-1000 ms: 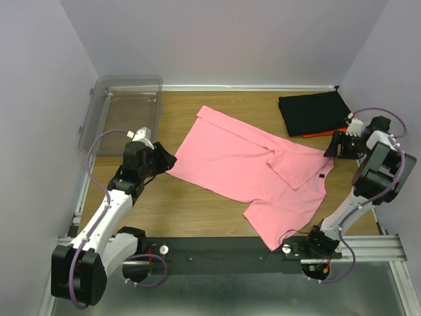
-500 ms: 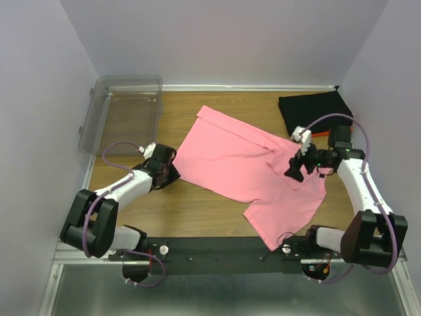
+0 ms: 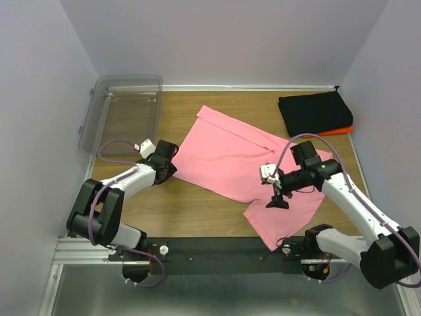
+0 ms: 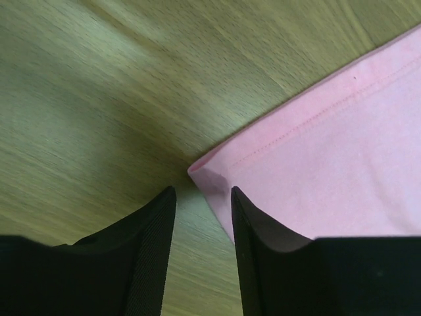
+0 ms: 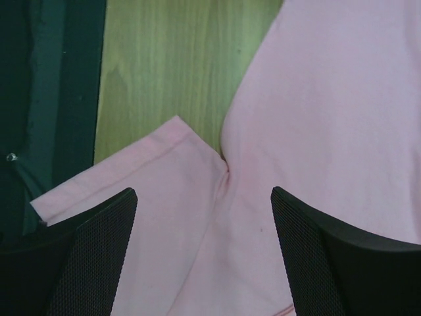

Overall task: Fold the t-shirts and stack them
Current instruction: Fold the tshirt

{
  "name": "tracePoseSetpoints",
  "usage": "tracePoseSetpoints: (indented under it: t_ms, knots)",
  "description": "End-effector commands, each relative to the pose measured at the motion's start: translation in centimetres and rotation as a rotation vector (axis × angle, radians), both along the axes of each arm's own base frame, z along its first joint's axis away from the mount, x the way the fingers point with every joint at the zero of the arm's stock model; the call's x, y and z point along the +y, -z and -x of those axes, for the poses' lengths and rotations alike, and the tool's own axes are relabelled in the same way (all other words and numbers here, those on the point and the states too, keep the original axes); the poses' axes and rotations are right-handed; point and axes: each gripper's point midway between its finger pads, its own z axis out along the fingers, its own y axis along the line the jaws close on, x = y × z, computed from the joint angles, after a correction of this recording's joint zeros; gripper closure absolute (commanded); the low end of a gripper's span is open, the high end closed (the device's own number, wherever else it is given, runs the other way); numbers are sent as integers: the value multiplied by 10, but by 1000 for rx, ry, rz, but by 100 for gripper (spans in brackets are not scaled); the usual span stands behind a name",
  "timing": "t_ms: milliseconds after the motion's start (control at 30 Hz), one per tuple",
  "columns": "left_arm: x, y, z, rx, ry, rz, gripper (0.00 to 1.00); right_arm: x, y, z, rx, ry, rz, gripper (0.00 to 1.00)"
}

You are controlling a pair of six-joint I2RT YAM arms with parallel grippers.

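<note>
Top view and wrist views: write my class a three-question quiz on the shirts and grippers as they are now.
1. True or false: the right gripper is shut on the pink shirt.
2. On the table, the black shirt lies: A) spread out in the middle; B) folded at the far right; C) under the pink shirt.
3. Fill in: the left gripper points at the pink shirt's ____.
Key: 1 false, it is open above the shirt; 2 B; 3 corner.
</note>
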Motion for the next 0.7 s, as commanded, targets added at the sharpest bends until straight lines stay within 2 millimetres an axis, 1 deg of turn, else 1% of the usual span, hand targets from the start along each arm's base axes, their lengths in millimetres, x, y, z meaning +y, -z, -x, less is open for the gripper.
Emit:
tracePoseSetpoints:
  t_ms: [0,33,67,100,133,167,200,233,267,300,333,367,433,467,567,633,667]
  knots:
    - [26,13,8,46,-82,-97,55,6,7,23,-22,-69,59,11]
    - [27,16,7,52,-81,-102,58,4,13,27,-20,-66,95,17]
    - [26,17,7,59,-71,-104,60,9,13,34,-43,-101,104,21]
    - [25,17,5,60,-61,-103,69,6,19,37,-53,-98,143,25]
    - [24,17,3,57,-57,-104,74,6,23,41,-58,-108,162,28]
    - [23,17,2,60,-45,-105,79,9,25,49,-72,-144,176,29]
    - [22,16,1,54,-40,-102,88,6,29,51,-81,-142,210,30]
    - [21,16,0,51,-31,-98,91,7,33,54,-85,-151,226,30]
    - [20,15,-1,47,-23,-98,93,8,41,64,-81,-194,252,31]
    - [19,14,-4,40,-10,-97,97,6,47,67,-82,-198,291,31]
    - [17,13,-5,39,-1,-94,98,6,51,72,-66,-200,311,32]
    - [16,13,-5,39,5,-89,99,9,55,80,-70,-239,328,32]
    - [14,11,-8,32,24,-82,100,8,66,87,-69,-256,391,35]
    - [14,10,-8,31,33,-86,100,8,68,88,-68,-257,406,36]
    - [12,4,-10,15,48,-78,100,10,68,96,-42,-273,433,36]
    - [12,-2,-11,0,53,-78,100,12,62,101,-41,-317,421,36]
    - [12,-2,-11,1,55,-79,100,4,59,109,-23,-351,435,35]
